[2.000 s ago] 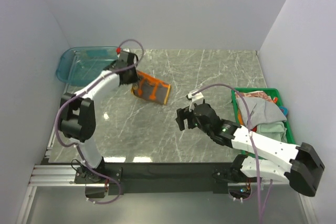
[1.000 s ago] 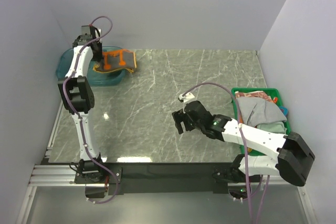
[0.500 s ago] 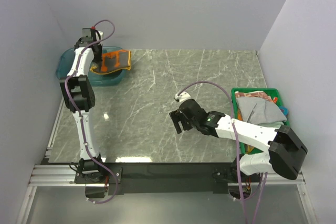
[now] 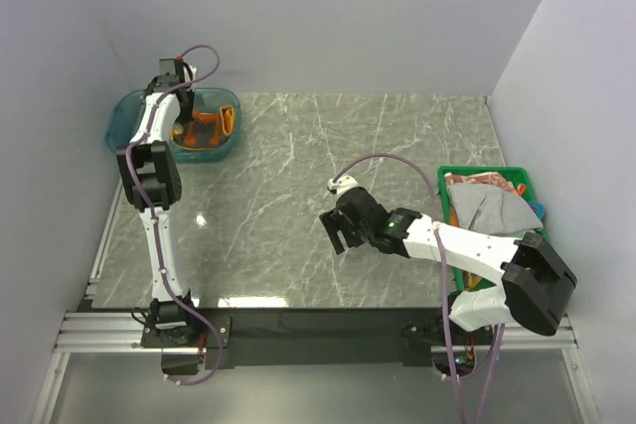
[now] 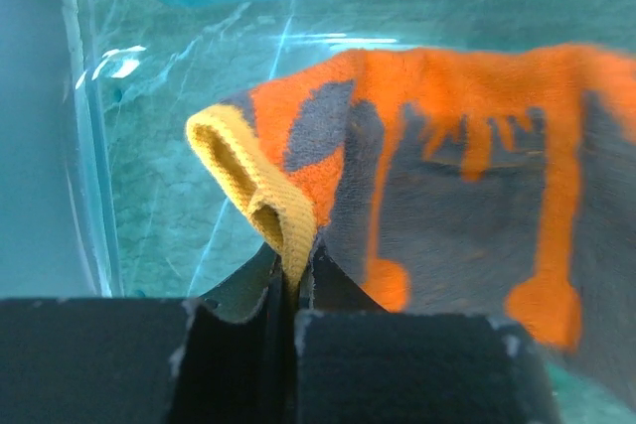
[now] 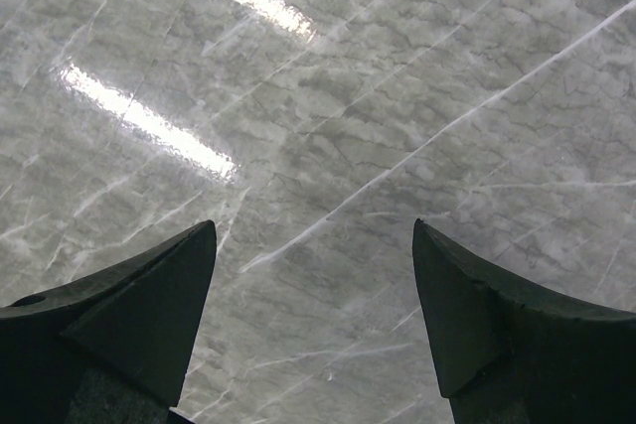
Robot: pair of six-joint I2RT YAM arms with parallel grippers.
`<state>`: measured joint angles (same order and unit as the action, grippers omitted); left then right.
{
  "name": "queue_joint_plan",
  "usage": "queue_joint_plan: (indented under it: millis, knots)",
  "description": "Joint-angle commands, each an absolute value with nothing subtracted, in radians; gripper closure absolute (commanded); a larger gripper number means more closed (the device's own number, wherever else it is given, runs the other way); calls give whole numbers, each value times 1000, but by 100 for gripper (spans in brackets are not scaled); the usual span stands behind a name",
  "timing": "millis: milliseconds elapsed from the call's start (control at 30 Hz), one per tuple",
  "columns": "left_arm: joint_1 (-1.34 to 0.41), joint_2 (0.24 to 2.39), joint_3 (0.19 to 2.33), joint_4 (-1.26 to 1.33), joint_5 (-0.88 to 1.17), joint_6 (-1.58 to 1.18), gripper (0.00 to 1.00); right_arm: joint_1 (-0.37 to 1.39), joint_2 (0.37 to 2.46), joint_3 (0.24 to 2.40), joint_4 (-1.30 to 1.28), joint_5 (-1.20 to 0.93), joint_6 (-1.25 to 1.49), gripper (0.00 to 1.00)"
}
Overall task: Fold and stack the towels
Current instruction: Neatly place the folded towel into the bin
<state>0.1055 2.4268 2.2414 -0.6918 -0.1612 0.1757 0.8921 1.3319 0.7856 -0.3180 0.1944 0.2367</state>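
Note:
My left gripper (image 4: 185, 118) is shut on the folded orange-brown towel (image 4: 206, 126) and holds it inside the clear teal tub (image 4: 127, 111) at the far left. In the left wrist view the towel (image 5: 447, 186) hangs from my shut jaws by its yellow edge (image 5: 253, 186), above the tub floor. My right gripper (image 4: 336, 233) is open and empty, low over the bare marble near the table's middle; the right wrist view shows only marble between its fingers (image 6: 149, 295). More towels, a pale grey one (image 4: 492, 208), a red one (image 4: 497, 180) and a pale green one (image 4: 522, 242), lie piled in the green crate (image 4: 452, 175) at the right.
The marble tabletop (image 4: 328, 146) lies between the tub and the crate. White walls close the back and both sides. The black front rail (image 4: 298, 320) runs along the near edge between the arm bases.
My left arm carried the orange-brown towel from the table's left middle up and into the teal tub, and lowered it there. My right gripper sank a little lower over the marble, still open.

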Motion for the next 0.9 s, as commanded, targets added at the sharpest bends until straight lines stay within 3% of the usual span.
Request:
queue_joint_plan:
  millis: [0, 733, 833, 867]
  knots:
    - [110, 2437, 2263, -657, -205, 201, 99, 893, 1344, 834, -322, 209, 227, 14]
    - [140, 2450, 2233, -597, -380, 258, 98, 900, 1374, 841, -311, 201, 230, 14]
    - [140, 2453, 2229, -586, -400, 255, 92, 903, 1379, 844, -314, 199, 229, 14]
    - [140, 2453, 2227, -574, -406, 253, 78, 904, 1381, 844, -313, 198, 229, 14]
